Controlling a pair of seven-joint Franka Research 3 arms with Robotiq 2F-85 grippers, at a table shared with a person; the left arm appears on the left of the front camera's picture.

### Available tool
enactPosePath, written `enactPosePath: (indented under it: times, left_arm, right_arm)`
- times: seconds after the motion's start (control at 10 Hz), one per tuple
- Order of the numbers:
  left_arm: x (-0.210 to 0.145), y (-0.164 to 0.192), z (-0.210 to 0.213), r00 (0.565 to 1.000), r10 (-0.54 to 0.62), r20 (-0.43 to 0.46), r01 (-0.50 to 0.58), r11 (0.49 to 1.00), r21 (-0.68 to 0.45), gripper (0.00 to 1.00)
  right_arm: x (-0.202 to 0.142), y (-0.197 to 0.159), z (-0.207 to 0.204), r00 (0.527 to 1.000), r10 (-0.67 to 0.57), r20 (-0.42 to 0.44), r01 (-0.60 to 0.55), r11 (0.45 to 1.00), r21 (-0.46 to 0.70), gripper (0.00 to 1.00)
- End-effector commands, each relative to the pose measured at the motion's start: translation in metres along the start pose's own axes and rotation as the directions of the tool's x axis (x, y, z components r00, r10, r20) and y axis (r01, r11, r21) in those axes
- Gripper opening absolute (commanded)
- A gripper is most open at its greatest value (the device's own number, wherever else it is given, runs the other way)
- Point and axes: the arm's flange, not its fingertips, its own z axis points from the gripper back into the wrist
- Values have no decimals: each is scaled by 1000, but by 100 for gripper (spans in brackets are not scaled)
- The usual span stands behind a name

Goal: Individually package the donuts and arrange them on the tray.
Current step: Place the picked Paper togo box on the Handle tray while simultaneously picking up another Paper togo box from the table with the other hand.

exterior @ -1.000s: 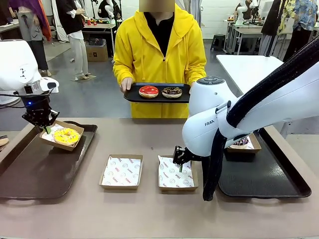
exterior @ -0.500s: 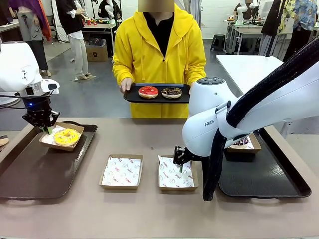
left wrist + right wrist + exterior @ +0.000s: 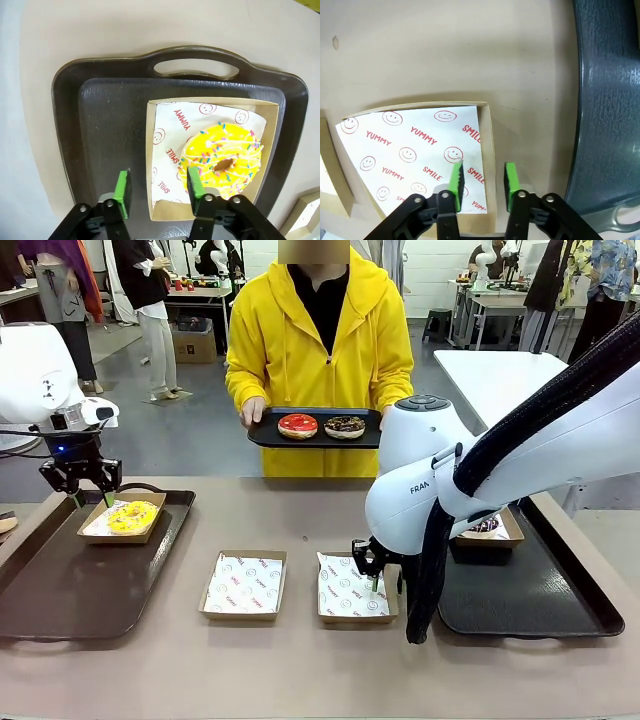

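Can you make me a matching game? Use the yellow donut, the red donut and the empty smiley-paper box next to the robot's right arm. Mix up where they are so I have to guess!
Things:
1. yellow donut
2. red donut
3. empty smiley-paper box

Places:
A. on the black tray the person holds
B. side wall between the fingers of the right gripper
C. in a cardboard box on the brown tray

Pairs: 1-C, 2-A, 3-B
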Motion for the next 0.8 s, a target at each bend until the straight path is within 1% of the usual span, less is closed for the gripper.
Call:
enactPosePath:
  times: [0.0,0.1,0.2,0.3,0.4,0.5,0.7]
  left_arm:
    - [-3,5,4,1000,-11,10,11,1000,3,100]
    - [-3,5,4,1000,-12,8,12,1000,0,100]
    - [-4,5,4,1000,-12,6,12,1000,-5,100]
    - [-5,5,4,1000,-14,5,14,1000,-9,88]
    - [-6,5,5,1000,-15,5,15,1000,-14,97]
    - [-7,5,6,1000,-15,4,15,1000,-17,100]
    - [-8,5,7,1000,-14,5,14,1000,-20,100]
  right_arm:
    - [-3,-2,-5,1000,-6,-1,6,1000,29,3]
    - [-3,-2,-5,1000,-9,-3,9,1000,29,0]
    - [-3,-2,-5,1000,-11,-3,11,1000,28,0]
    - [-2,-2,-5,1000,-14,-2,14,999,29,0]
    - [-2,-2,-5,1000,-17,-3,17,999,29,0]
    - [-2,-2,-5,1000,-19,-4,19,999,30,0]
    - [-1,-2,-5,1000,-23,-6,23,999,30,0]
